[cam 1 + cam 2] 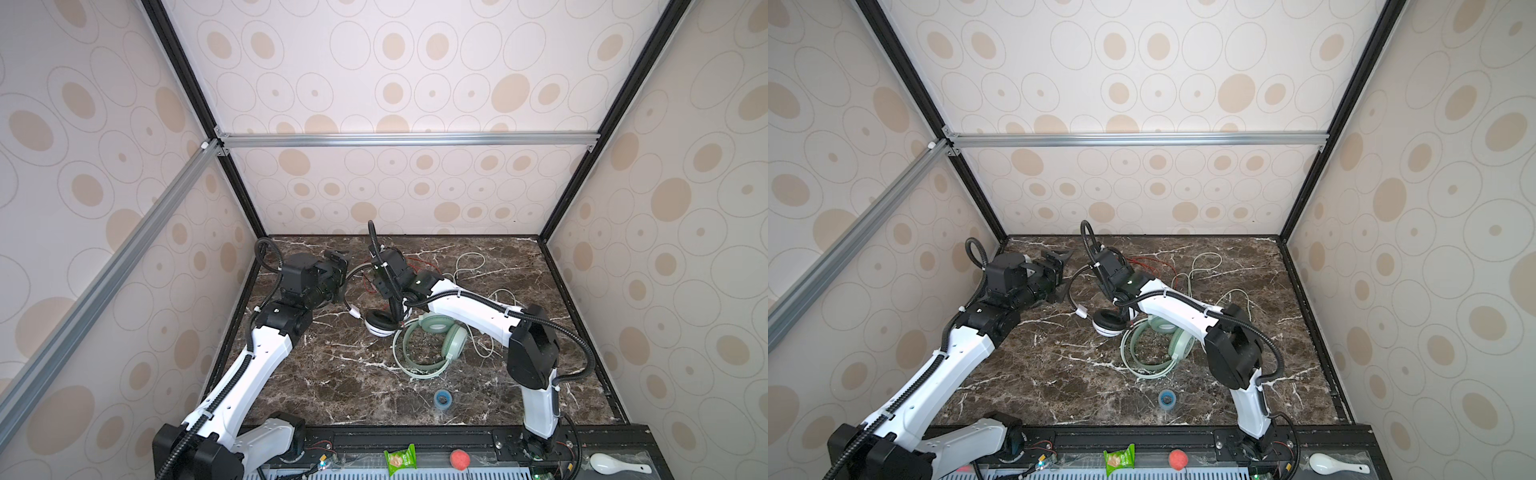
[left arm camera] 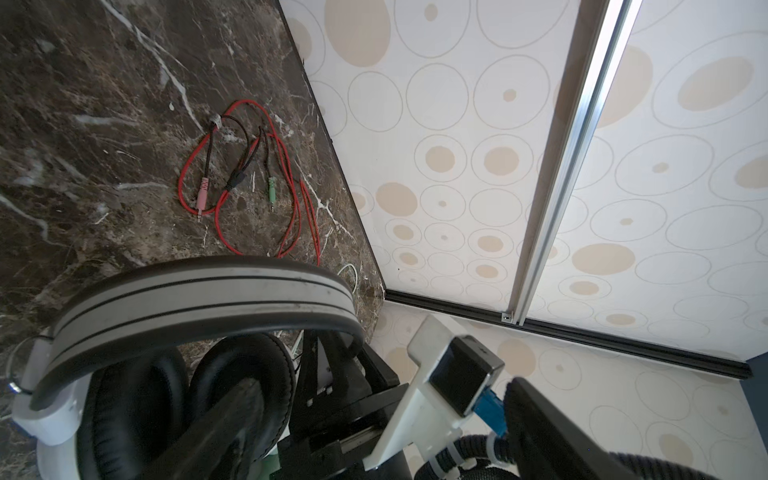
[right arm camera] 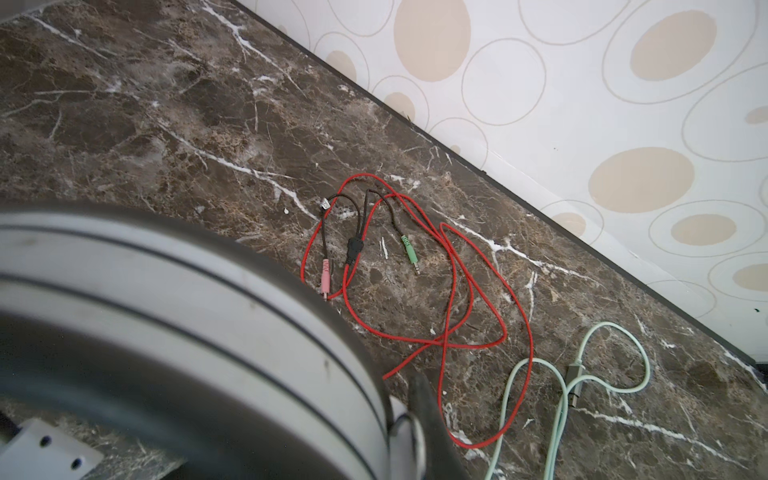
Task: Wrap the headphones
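Right tool (image 1: pixel 382 291) is pinched nearly closed on the white-and-black headphones (image 1: pixel 380 323), which are propped mid-surface (image 1: pixel 324 374). Left tool (image 1: pixel 343 274) is spread wide at their headband (image 2: pixel 199 291), gripping nothing. Mint green headphones (image 1: pixel 440 338) lie just beside, red cable (image 3: pixel 457 291) loose behind.

Red cable (image 3: pixel 446 338), white-black headphones (image 1: pixel 380 323), mint-green headphones (image 1: pixel 454 341), brown white-veined marble table (image 1: pixel 332 374).

On the marble tabletop (image 1: pixel 332 374) lie the mint green headphones (image 1: pixel 453 340), a blue tape roll (image 1: pixel 444 399), a loose red cable (image 3: pixel 446 338) and a pale green cable (image 3: pixel 534 360).
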